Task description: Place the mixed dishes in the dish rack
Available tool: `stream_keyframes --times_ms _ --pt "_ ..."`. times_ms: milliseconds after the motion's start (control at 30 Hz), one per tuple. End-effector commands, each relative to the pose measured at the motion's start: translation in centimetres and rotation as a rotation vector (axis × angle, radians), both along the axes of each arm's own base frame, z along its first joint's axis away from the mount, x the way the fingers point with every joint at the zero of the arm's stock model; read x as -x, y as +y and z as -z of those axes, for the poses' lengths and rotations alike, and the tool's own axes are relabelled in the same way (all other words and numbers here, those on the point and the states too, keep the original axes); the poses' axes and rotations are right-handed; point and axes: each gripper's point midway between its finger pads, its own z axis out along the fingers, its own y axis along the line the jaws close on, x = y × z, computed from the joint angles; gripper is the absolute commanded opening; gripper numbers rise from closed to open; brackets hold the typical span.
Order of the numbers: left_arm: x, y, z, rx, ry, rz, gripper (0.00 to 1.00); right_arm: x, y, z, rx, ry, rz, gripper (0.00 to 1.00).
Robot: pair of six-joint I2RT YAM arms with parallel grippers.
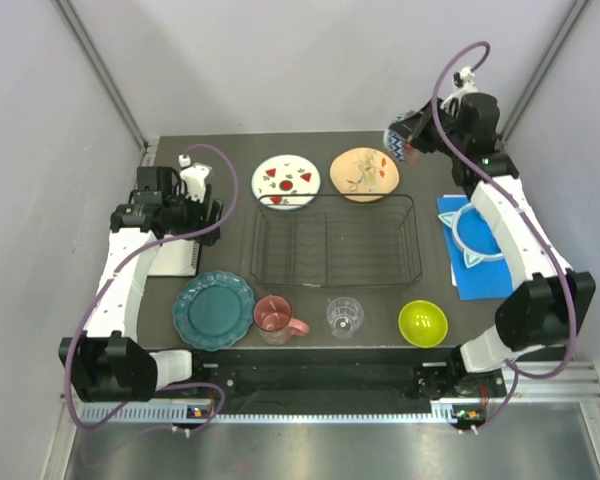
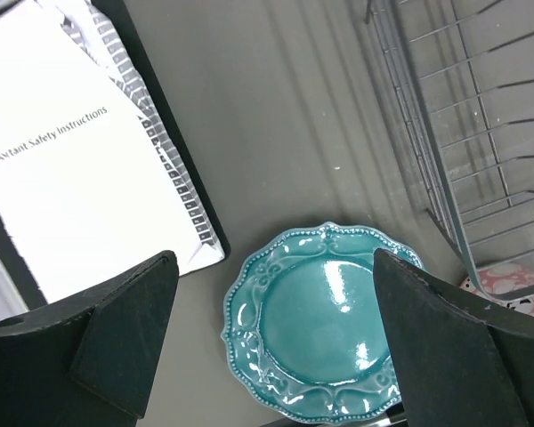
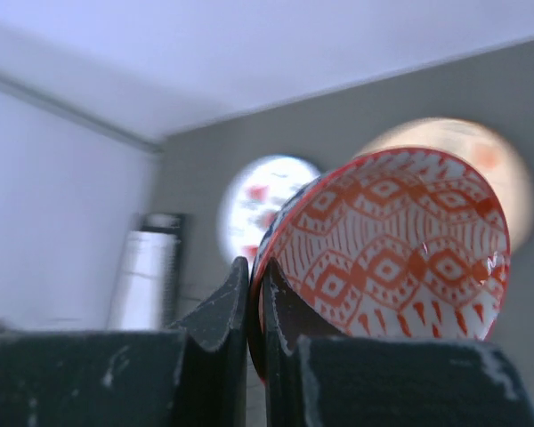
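- Top external view: both arm bases sit on a metal rail (image 1: 380, 410) at the near edge of a dark grey table (image 1: 230, 225).
- Nearest row, left to right: teal scalloped plate (image 1: 213, 310), pink mug (image 1: 275, 316), clear glass (image 1: 345, 316), lime-green bowl (image 1: 423, 323), all apart.
- Left gripper (image 2: 274, 294) hangs above the teal plate and the clipboard (image 1: 175, 258), fingers spread wide, holding nothing.
- Mid-table stands the dish rack (image 1: 417, 250); to its right, turquoise headphones (image 1: 475, 235) lie on a blue sheet (image 1: 485, 285).
- Just beyond the rack's far rim lie the white plate with red spots (image 1: 286, 181) and the peach floral plate (image 1: 364, 174).
- Far right, the raised right gripper (image 3: 256, 271) pinches the rim of the tilted blue-patterned small bowl (image 3: 392, 240).
- Pale walls (image 1: 310, 60) close in the left, far and right sides.
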Motion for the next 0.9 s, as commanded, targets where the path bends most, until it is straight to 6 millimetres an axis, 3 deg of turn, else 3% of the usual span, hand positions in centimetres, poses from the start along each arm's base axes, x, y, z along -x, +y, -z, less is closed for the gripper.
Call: stream_keyframes --times_ms 0,67,167,367,667,700,867 --pt "-0.4 -0.1 -0.7 0.075 0.001 0.017 0.95 6.0 8.3 -6.5 -0.441 -0.167 -0.410 0.00" --pt "-0.4 -0.2 -0.5 0.084 0.002 0.013 0.94 9.0 11.8 -6.9 -0.553 -0.144 -0.554 0.00" --pt "-0.5 -0.2 -0.2 0.088 0.005 0.007 0.94 12.0 16.1 -6.9 -0.601 -0.104 -0.697 0.00" --pt "-0.6 -0.1 -0.1 0.077 -0.001 0.007 0.94 14.4 21.7 -5.2 -0.640 -0.016 -0.805 0.00" --pt "-0.4 -0.3 0.0 0.078 -0.011 0.026 0.94 14.4 25.9 -0.2 -0.668 0.086 -0.841 0.00" --pt "-0.4 -0.3 0.0 0.079 -0.011 0.029 0.94 13.9 26.4 1.2 -0.667 0.114 -0.837 0.00" --pt "-0.2 -0.3 0.1 0.071 -0.009 0.041 0.94 12.8 27.7 4.2 -0.658 0.132 -0.827 0.00"
